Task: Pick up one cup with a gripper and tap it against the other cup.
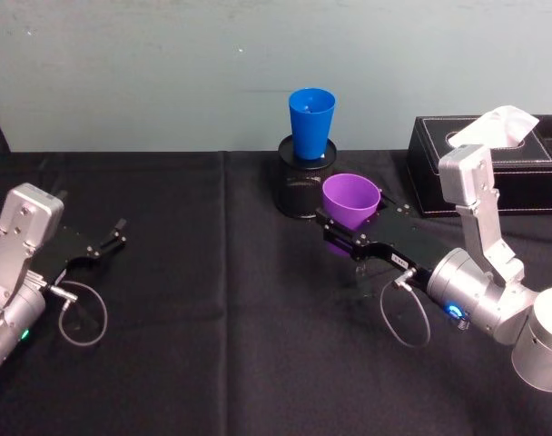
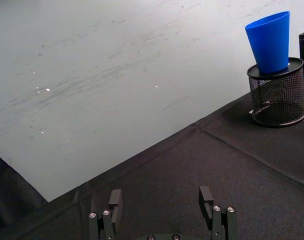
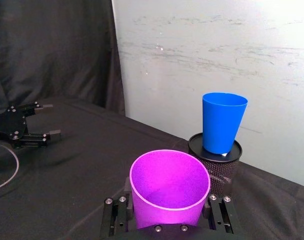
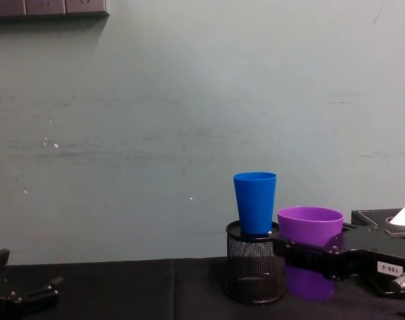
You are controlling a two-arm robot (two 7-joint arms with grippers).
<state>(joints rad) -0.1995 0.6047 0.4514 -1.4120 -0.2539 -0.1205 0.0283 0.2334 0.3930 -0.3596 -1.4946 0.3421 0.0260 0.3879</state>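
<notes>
Right gripper clamped on the purple cup, held upright, right of middle over the black cloth. Just left and farther back, blue cup standing on the top of 1 mesh holder, near the purple cup, apparently not touching. Left gripper at near left, jaws apart, empty.

Smaller cup stood on mesh holder, wider cup just before it within right gripper, tissue box to the right, left gripper well apart on the left.
</notes>
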